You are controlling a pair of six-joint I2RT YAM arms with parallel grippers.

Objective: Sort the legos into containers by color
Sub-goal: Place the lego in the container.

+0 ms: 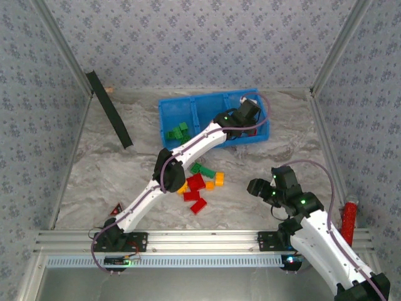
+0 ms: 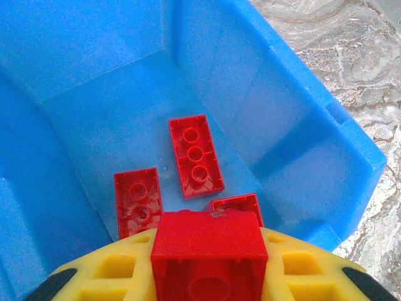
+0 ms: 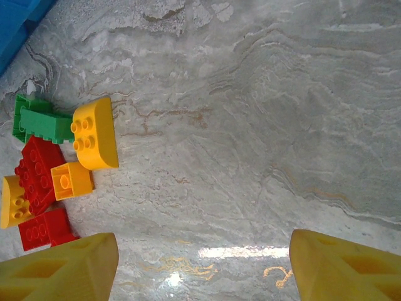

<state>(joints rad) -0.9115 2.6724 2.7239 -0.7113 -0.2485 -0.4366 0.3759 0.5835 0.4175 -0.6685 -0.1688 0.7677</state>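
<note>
The blue tray (image 1: 169,110) stands at the back of the table. My left gripper (image 1: 247,108) hangs over its right compartment, shut on a red lego (image 2: 208,248). Below it, three red legos (image 2: 195,155) lie on that compartment's floor inside the blue walls (image 2: 282,125). Green legos (image 1: 178,132) sit in the left compartment. A loose pile of red, yellow-orange and green legos (image 1: 200,185) lies mid-table; the right wrist view has it at the left (image 3: 37,172). My right gripper (image 1: 255,186) is open over bare table to the right of the pile, its fingers (image 3: 62,269) wide apart.
A black strip (image 1: 109,110) leans at the left wall. A red cylinder (image 1: 346,222) stands by the right rail and a dark red triangle piece (image 1: 116,209) lies near the left arm's base. Bare marbled table (image 3: 263,125) lies right of the pile.
</note>
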